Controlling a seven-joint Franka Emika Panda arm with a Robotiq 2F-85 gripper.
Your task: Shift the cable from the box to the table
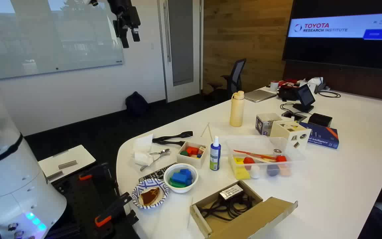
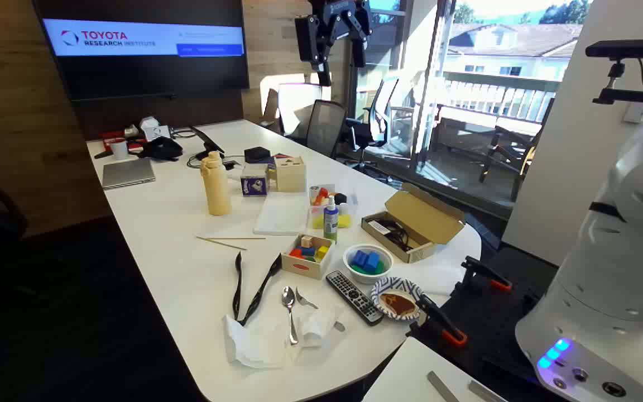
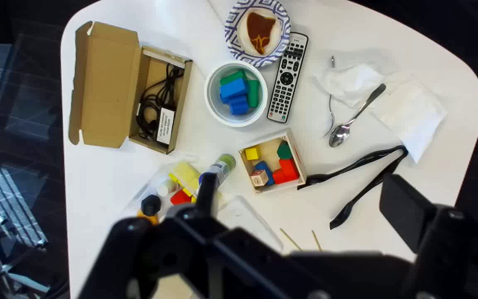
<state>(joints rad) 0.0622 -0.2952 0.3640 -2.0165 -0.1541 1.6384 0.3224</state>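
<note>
Since the lid [image 3: 108, 87] of the cardboard box [image 3: 152, 74] is folded back, the coiled black cable [image 3: 166, 91] inside is left exposed; empty and spread wide, the fingers [image 3: 405, 209] are held high above the table [image 3: 98, 187], presumably for clearance.

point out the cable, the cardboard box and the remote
Cable [image 3: 165, 93]: wrist view, on its black loops.
Cardboard box [image 3: 108, 87]: wrist view, on its open lid.
Remote [image 3: 286, 78]: wrist view, on its round button pad.

Cable [image 3: 164, 94] lies in box [image 3: 116, 88] on table [image 3: 201, 138].
</note>
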